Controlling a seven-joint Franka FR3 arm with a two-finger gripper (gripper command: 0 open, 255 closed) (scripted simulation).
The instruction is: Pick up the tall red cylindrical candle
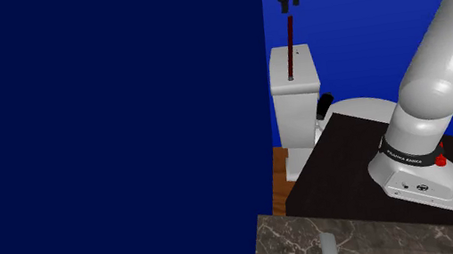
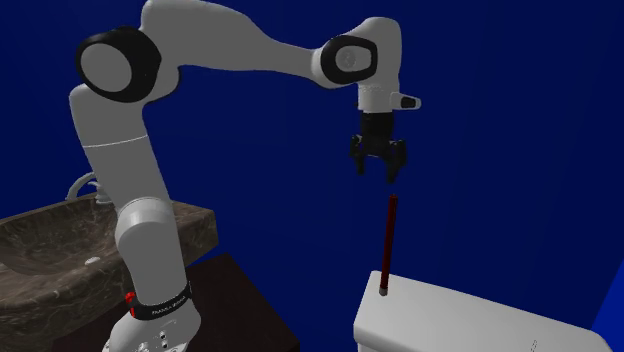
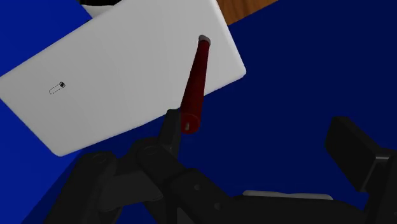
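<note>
- While the tool (image 2: pixel 378 172) hangs just above the top of the candle (image 2: pixel 389 245), its two fingers stand apart and it holds nothing.
- The thin, dark red candle stands on its end on the white lid (image 2: pixel 450 320) of a toilet tank, near one corner of the lid.
- In the wrist view the candle's top lies just beside one finger (image 3: pixel 170 130) and well apart from the other.
- A dark stone sink (image 2: pixel 50 250) is beside the arm's stand.

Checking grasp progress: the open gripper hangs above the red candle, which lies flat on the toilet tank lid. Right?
No: the red candle stands upright on the toilet tank lid, per the second exterior view; the open gripper hangs above it.
</note>
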